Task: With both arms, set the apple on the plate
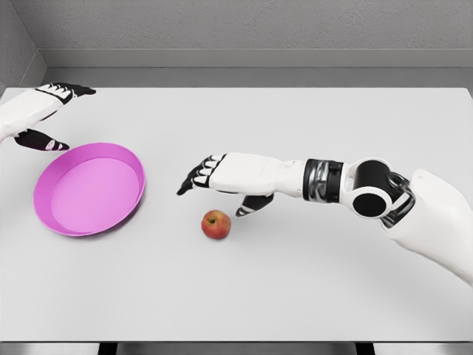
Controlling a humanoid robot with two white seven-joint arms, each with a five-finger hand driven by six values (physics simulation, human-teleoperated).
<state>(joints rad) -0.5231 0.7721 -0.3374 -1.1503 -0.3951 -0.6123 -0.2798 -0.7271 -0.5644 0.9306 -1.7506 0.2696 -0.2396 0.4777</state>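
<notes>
A pale grey bench [295,296] fills most of the head view, with the plate as the landmark on its left part. The right arm reaches in from the right of the plate, white with a dark banded wrist, and its right hand [214,181] hovers palm down with fingers spread and loose, grasping nothing. The plate [52,214] is a round magenta dish with a raised rim and a lighter pink floor, and nothing lies in it. The left hand [48,118] sits just above and left of the plate, fingers relaxed and apart, holding nothing. The apple [216,224] rests on the bench to the plate's right, well apart from it: small, round, red with a yellowish patch, just below the right hand.
</notes>
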